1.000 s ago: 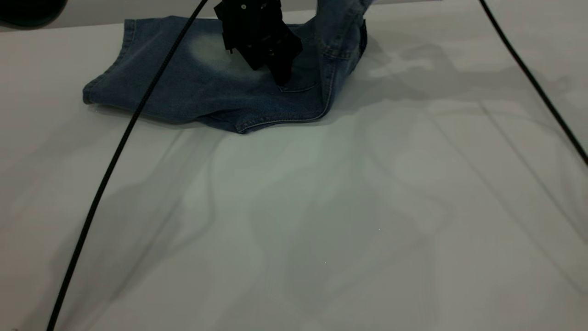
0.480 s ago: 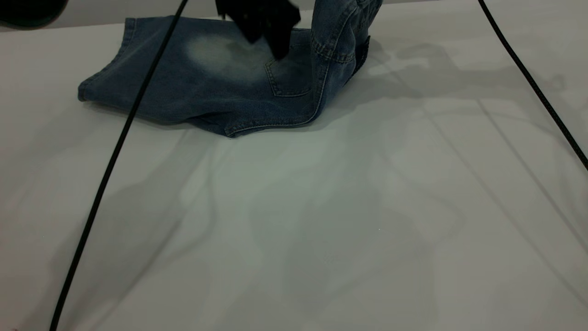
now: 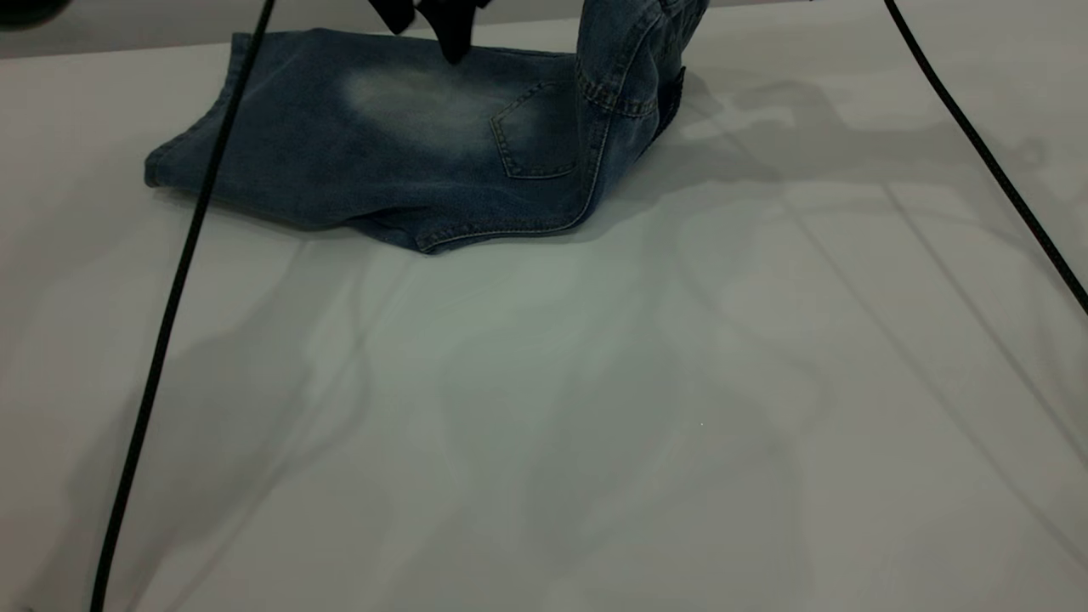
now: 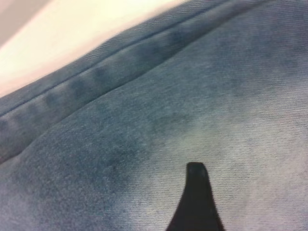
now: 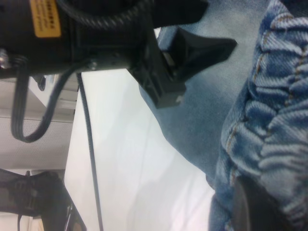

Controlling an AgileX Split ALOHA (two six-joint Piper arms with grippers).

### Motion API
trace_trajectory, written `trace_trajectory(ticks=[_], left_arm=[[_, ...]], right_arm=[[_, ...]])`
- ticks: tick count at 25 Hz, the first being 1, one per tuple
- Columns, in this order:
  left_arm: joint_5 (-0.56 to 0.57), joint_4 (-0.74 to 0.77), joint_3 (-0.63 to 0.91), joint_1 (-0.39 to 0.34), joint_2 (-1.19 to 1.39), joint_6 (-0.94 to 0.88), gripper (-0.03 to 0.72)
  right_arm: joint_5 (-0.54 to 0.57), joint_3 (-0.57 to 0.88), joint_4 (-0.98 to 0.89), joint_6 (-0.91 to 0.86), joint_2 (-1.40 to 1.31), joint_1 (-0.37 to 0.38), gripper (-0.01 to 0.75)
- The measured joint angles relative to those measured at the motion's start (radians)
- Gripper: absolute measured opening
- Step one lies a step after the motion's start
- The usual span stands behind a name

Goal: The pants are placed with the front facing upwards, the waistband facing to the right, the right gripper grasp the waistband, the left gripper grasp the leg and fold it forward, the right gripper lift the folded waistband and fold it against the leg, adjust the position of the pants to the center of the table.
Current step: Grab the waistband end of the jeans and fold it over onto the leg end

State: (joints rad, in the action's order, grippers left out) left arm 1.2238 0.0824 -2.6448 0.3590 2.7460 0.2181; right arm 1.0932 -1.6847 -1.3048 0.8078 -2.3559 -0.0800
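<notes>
The blue denim pants (image 3: 382, 144) lie folded at the far side of the white table (image 3: 595, 382), with a pale faded patch and a back pocket facing up. Their right end rises off the table, and the ruched waistband (image 5: 274, 120) hangs from my right gripper (image 5: 269, 204), which is shut on it. That gripper sits above the exterior view's top edge. My left gripper (image 3: 425, 21) hovers open just above the pants' far edge, holding nothing. One of its fingers (image 4: 196, 197) shows over the faded denim (image 4: 240, 120).
A black cable (image 3: 178, 280) runs down across the pants' left end and the table. A second cable (image 3: 977, 144) crosses the right side. The left arm's body (image 5: 96, 33) hangs close in the right wrist view. Bare table lies in front of the pants.
My left gripper has lifted off the pants and moved up and left, uncovering the pocket. The raised waistband end shifted slightly early on, then held still.
</notes>
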Motion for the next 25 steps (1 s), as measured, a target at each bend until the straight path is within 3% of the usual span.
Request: trace_trajectory(ticks=[19, 25], left_arm=[[-0.002, -0.013, 0.003, -0.007, -0.054, -0.126, 0.493], [-0.004, -0.009, 0.143, -0.007, -0.168, -0.124, 0.493]], right_arm=[[-0.001, 0.0, 0.032, -0.024, 0.0, 0.001, 0.053], [-0.001, 0.0, 0.03, -0.024, 0.0, 0.001, 0.057]])
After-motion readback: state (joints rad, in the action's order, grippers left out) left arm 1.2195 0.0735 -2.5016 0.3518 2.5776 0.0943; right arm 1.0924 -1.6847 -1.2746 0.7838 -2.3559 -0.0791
